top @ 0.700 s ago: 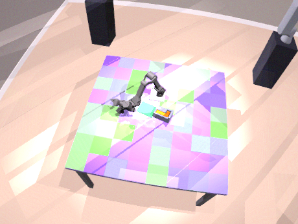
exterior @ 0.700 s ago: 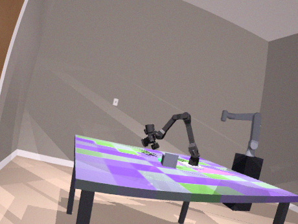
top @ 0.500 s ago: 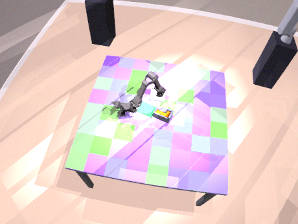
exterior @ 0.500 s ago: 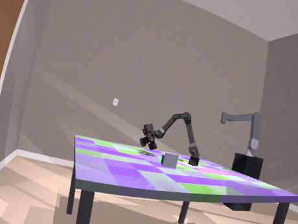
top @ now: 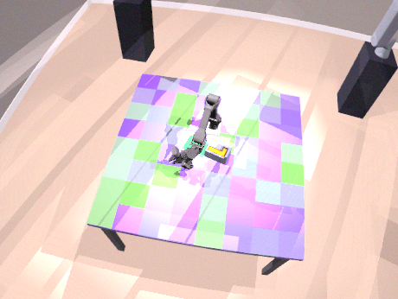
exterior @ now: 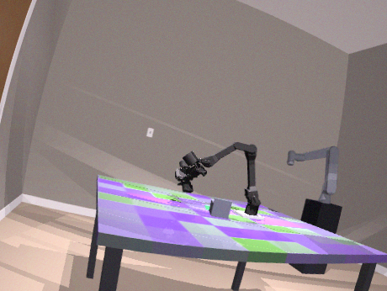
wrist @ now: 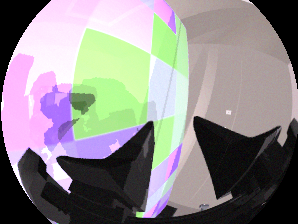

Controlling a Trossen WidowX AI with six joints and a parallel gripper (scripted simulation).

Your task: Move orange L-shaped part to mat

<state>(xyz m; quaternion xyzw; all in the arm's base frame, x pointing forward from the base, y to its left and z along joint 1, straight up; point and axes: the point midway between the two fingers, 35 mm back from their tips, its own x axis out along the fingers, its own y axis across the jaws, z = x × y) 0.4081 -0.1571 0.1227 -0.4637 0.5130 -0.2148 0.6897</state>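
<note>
The orange L-shaped part [top: 217, 151] lies flush in its pocket in the grey tray [top: 224, 158], near the middle of the table. In the exterior view the tray [exterior: 220, 208] shows only as a grey block, and the part is hidden. My gripper [top: 176, 159] [exterior: 185, 185] [wrist: 173, 123] hangs in the air to the left of the tray, well apart from it. It is tilted sideways. Its fingers stand partly apart with nothing between them. A bit of the green mat [top: 189, 141] shows beside the tray, partly under the arm.
The table top [top: 242, 207] is a patchwork of purple, green and white squares. The arm's base [top: 213, 123] stands behind the tray. Dark pedestals [top: 133, 28] [top: 367, 79] stand on the floor beyond the table, and a second arm [exterior: 326, 168] is mounted on one.
</note>
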